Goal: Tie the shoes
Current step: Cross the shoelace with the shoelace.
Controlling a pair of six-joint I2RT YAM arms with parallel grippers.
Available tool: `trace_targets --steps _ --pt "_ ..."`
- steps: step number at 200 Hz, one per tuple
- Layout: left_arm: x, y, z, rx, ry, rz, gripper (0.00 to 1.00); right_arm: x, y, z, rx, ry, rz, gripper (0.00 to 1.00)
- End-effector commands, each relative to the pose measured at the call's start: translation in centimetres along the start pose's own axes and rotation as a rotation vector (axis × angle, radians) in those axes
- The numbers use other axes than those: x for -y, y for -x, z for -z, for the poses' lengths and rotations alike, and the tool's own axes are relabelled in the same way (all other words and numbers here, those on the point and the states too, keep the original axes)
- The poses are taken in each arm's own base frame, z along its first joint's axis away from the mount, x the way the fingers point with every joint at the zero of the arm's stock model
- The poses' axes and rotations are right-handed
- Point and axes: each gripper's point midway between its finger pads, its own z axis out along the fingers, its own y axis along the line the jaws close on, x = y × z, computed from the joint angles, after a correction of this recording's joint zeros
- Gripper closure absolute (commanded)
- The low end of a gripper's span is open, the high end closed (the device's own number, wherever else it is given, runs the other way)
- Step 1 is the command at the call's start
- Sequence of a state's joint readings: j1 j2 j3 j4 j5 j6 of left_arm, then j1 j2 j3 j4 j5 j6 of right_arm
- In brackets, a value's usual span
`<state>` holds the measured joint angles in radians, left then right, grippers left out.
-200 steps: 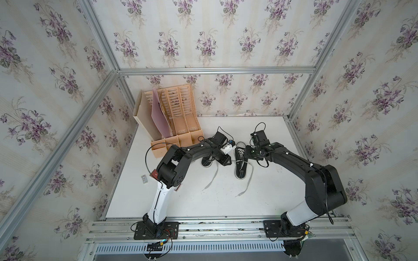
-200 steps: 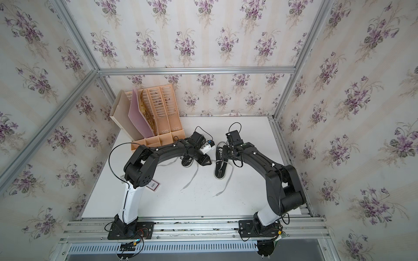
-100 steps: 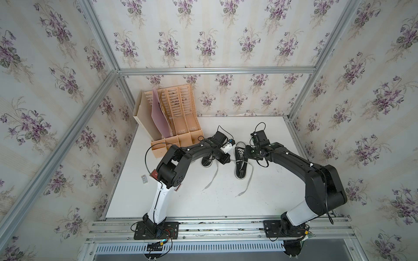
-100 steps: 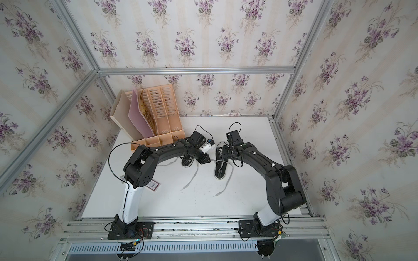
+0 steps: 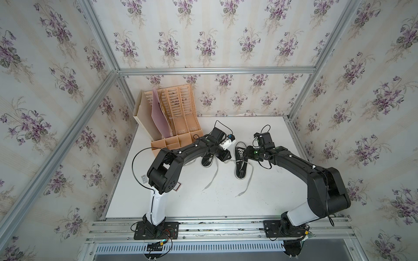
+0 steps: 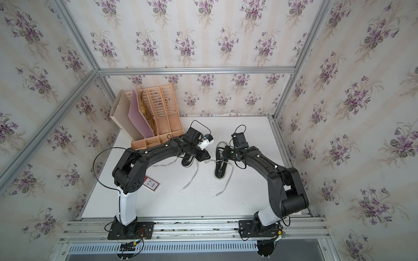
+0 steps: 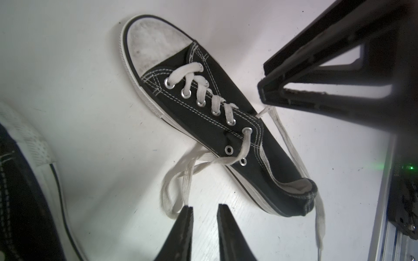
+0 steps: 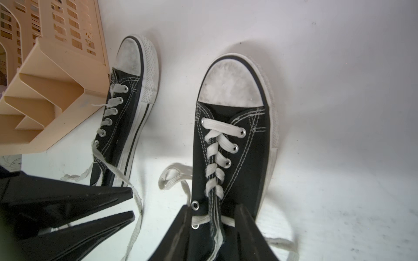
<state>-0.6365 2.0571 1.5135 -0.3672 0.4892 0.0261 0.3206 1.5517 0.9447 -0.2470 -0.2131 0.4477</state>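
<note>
The left arm (image 5: 181,156) and the right arm (image 5: 300,167) reach from the near side toward the far middle, elbows bent outward. The left end effector (image 5: 225,156) points right, its jaws a narrow gap apart. The right end effector (image 5: 248,153) points left, jaws parted wider.

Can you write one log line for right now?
left end effector: open, beside lace loop | right end effector: open, straddling shoe tongue | knot: none yet
</note>
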Motion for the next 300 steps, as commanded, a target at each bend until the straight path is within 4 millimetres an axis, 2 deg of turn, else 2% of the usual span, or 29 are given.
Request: trace_targets --steps 1,21,48,104,169,261,268,300 --pt "-0.2 -0.2 -0.9 -0.013 -0.011 -0.002 0.65 -0.1 0.3 0.0 0.009 0.002 0.008 0.57" --pt "-0.6 -0.8 -2.2 -0.038 -0.01 0.0 0.62 0.3 0.2 0.0 0.007 -0.018 0.005 0.53" --pt "-1.5 -1.1 -3.1 -0.053 0.015 0.014 0.65 0.9 -0.3 0.0 -0.007 -0.046 0.002 0.52" --pt "-2.1 -0.6 -2.7 -0.033 0.058 0.016 0.68 1.5 -0.6 -0.2 -0.02 -0.072 0.006 0.52" --pt "-3.5 -1.7 -3.3 -0.081 0.118 0.003 0.71 1.5 -0.6 -0.5 -0.026 -0.076 0.017 0.53" --pt "-2.0 -3.1 -4.6 -0.13 0.093 -0.068 0.68 1.4 -0.3 -0.7 -0.03 -0.076 0.028 0.53" --pt "-2.5 -3.2 -4.7 -0.141 0.124 -0.073 0.68 1.4 -0.2 -0.7 -0.029 -0.076 0.029 0.53" --pt "-2.5 -3.8 -5.4 -0.165 0.134 -0.098 0.7 1.3 -0.1 -0.7 -0.028 -0.076 0.031 0.53"
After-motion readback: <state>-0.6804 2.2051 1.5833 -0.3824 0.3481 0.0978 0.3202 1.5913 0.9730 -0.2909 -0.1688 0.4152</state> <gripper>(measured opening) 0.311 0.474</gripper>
